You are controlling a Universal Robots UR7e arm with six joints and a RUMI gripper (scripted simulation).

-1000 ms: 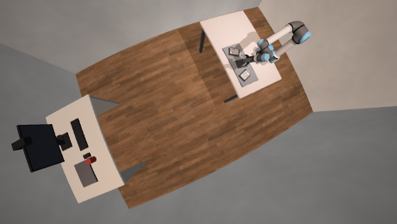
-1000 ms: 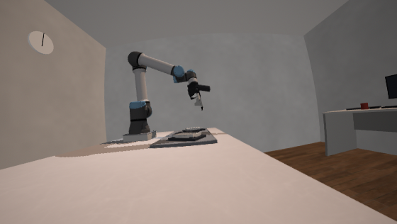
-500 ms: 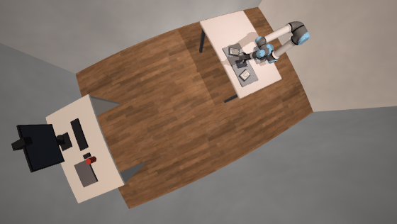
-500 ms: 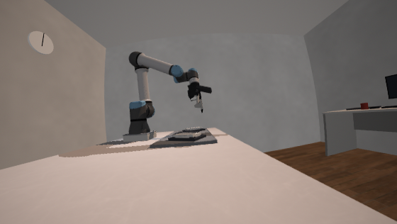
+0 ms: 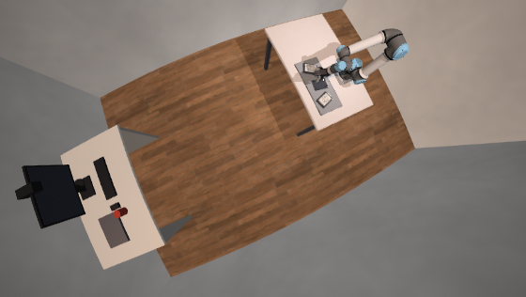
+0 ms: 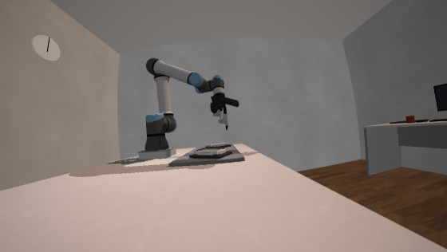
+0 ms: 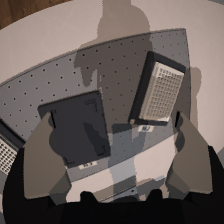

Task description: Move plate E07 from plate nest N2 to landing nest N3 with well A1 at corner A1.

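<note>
In the wrist view a white well plate (image 7: 160,90) sits on a dark nest at the right of the grey perforated base (image 7: 115,75). An empty dark nest (image 7: 77,127) lies in the middle left. A second white plate (image 7: 5,152) shows only at the left edge. The small labels are too small to read, so I cannot tell which plate is E07. My gripper (image 7: 115,112) is open and empty, high above the base, between the empty nest and the right plate. It hangs well above the plates in the exterior view (image 6: 226,124).
The base with both plates (image 5: 310,68) (image 5: 325,99) lies on the white table by the arm's foot (image 6: 157,151). A second desk with a monitor (image 5: 52,195), a keyboard and a red cup (image 5: 120,213) stands far across the wooden floor.
</note>
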